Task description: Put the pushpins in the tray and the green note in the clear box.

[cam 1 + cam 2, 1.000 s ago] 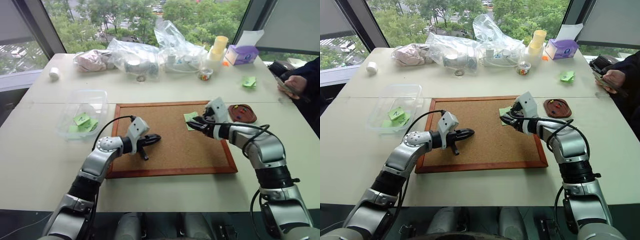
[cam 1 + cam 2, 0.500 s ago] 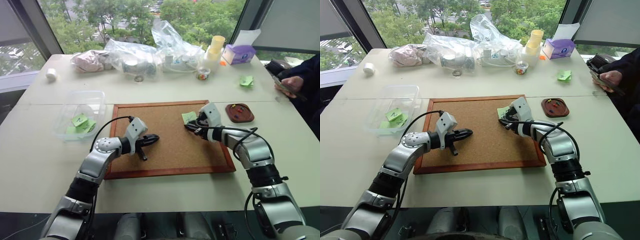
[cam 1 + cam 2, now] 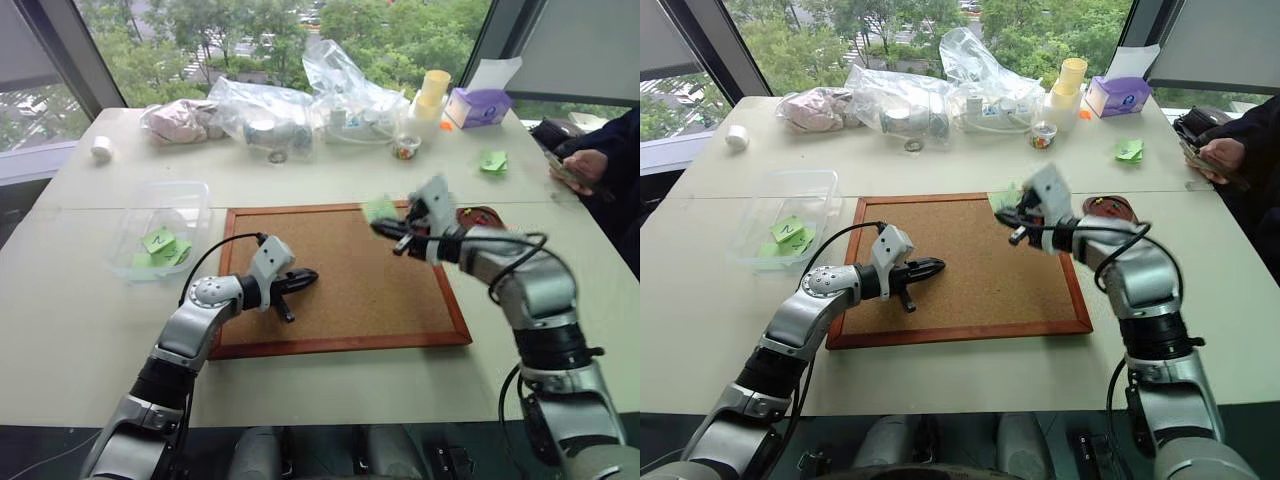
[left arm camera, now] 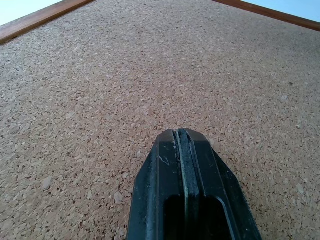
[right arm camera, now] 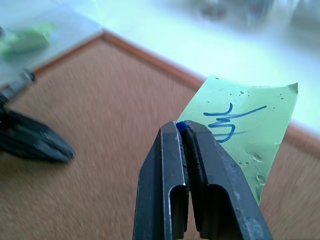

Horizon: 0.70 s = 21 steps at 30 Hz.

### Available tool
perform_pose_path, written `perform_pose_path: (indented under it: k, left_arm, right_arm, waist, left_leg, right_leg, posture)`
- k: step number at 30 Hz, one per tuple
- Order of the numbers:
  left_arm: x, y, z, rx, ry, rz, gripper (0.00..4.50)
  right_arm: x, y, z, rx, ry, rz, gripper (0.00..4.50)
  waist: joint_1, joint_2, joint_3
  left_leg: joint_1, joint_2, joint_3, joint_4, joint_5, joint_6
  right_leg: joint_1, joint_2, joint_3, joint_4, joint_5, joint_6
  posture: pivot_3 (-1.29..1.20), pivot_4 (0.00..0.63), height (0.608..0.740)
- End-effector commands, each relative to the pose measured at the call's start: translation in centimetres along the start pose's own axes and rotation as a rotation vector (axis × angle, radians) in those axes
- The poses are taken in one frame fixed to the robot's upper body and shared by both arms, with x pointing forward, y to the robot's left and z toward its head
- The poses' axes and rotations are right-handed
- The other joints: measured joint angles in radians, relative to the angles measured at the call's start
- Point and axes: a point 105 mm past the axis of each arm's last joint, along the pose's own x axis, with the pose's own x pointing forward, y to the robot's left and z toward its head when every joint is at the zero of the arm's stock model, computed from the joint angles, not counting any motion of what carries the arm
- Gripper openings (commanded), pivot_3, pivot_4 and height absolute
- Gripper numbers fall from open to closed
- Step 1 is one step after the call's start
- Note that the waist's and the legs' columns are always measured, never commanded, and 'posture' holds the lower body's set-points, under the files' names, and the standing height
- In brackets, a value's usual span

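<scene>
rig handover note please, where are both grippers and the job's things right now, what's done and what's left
Right gripper: shut on the green note, held up above the far right part of the cork board; a blue pin head shows at the fingertips, so a pushpin seems to be pinched with it.
Left gripper: shut, holding nothing, low over the cork board's left half.
Clear box: on the table left of the board, already holding green notes.
Tray: right of the board, behind the right arm.
Done: note is off the board.
Left: carry the note to the clear box, put the pin in the tray.
</scene>
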Motion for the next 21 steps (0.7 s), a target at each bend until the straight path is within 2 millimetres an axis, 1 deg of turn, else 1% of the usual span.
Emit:
perform_pose_path:
  k: [1,2,3,4,6,7,8,10,12,15,16,21]
  left_arm:
    - [-0.4,-0.4,-4.1,-0.083,0.141,0.007,0.0]
    - [-0.4,-0.2,-3.8,-0.087,0.132,0.012,0.0]
    - [-0.4,0.1,-3.1,-0.1,0.107,0.017,0.0]
    - [-0.5,0.4,-2.0,-0.13,0.064,0.018,0.0]
    - [-0.6,0.6,-0.4,-0.167,0.008,0.007,0.0]
    - [-0.9,0.5,0.6,-0.179,-0.025,-0.016,0.33]
    - [-1.1,0.4,1.3,-0.184,-0.043,-0.033,0.71]
    - [-1.5,0.3,3.7,-0.22,-0.124,-0.067,1.49]
    - [-1.8,0.1,5.4,-0.264,-0.186,-0.097,2.55]
    - [-2.2,-0.6,7.4,-0.35,-0.27,-0.168,4.11]
    - [-2.3,-0.8,7.7,-0.374,-0.285,-0.189,4.47]
    - [-2.1,-0.5,8.1,-0.474,-0.322,-0.181,4.47]
  right_arm:
    - [-1.0,2.2,2.2,-0.056,-0.049,0.123,0.07]
    - [-1.2,3.0,2.3,-0.074,-0.044,0.165,0.07]
    - [-1.4,3.8,2.2,-0.09,-0.034,0.205,0.07]
    - [-1.5,4.5,2.0,-0.104,-0.019,0.243,0.07]
    - [-1.6,5.0,1.7,-0.116,0.001,0.271,0.07]
    - [-1.6,5.1,1.4,-0.124,0.013,0.275,0.02]
    - [-1.6,5.2,1.2,-0.128,0.021,0.277,0.0]
    - [-1.7,5.4,0.7,-0.15,0.04,0.294,0.0]
    - [-1.6,5.6,0.6,-0.161,0.045,0.3,0.0]
    - [-1.4,5.7,0.4,-0.169,0.045,0.301,0.0]
    - [-1.4,5.8,0.4,-0.178,0.048,0.306,0.0]
    - [-1.4,6.1,0.3,-0.199,0.052,0.321,0.0]
  waist:
    - [-0.001,0.0,0.0]
    - [0.0,0.0,0.0]
    - [0.001,0.0,0.0]
    - [0.001,0.0,0.0]
    - [0.0,-0.001,0.0]
    - [-0.001,-0.001,0.001]
    - [-0.001,-0.001,0.001]
    - [0.002,-0.002,0.002]
    - [0.006,-0.004,0.004]
    - [0.015,-0.005,0.005]
    - [0.021,-0.005,0.005]
    - [0.031,-0.006,0.005]
  left_leg:
    - [0.0,0.0,0.0,0.0,0.0,0.0]
    - [0.0,0.0,0.0,0.0,0.0,0.0]
    - [0.0,0.0,0.0,0.0,0.0,0.0]
    - [0.0,0.0,0.0,0.0,0.0,0.001]
    - [0.0,0.0,0.0,0.0,0.0,0.001]
    - [0.0,0.0,0.0,0.0,-0.001,0.001]
    - [0.0,0.0,0.0,0.0,-0.001,0.001]
    - [-0.001,0.0,0.0,0.0,-0.001,0.001]
    - [-0.002,0.0,0.0,0.0,0.0,0.0]
    - [-0.003,-0.001,0.0,0.001,0.002,-0.003]
    - [-0.004,-0.001,0.0,0.001,0.002,-0.003]
    - [-0.004,-0.002,0.0,0.001,0.002,-0.003]
  right_leg:
    - [0.0,0.0,0.0,0.0,0.0,0.0]
    - [0.0,0.0,0.0,0.0,0.0,0.0]
    - [0.0,-0.001,0.0,0.0,0.0,0.0]
    - [0.0,-0.001,0.0,0.0,0.0,0.0]
    - [0.0,-0.001,0.0,0.0,0.0,0.0]
    - [0.0,0.0,0.0,0.0,0.0,0.0]
    - [0.0,0.0,0.0,0.0,0.0,0.0]
    - [-0.001,0.0,0.0,0.0,0.0,0.0]
    - [-0.002,0.0,0.0,0.0,0.0,0.0]
    - [-0.002,-0.001,0.0,-0.001,0.0,0.0]
    - [-0.002,-0.001,0.0,-0.001,0.0,0.0]
    - [-0.002,-0.001,0.0,-0.001,0.0,0.0]
  posture:
    - [0.0,0.15,0.74]
    - [0.0,0.15,0.74]
    - [0.0,0.15,0.74]
    - [0.0,0.15,0.74]
    - [0.0,0.15,0.74]
    - [0.0,0.15,0.74]
    - [0.0,0.15,0.74]
    - [0.0,0.15,0.74]
    - [0.0,0.15,0.74]
    - [0.0,0.15,0.74]
    - [0.0,0.15,0.74]
    - [0.0,0.15,0.74]
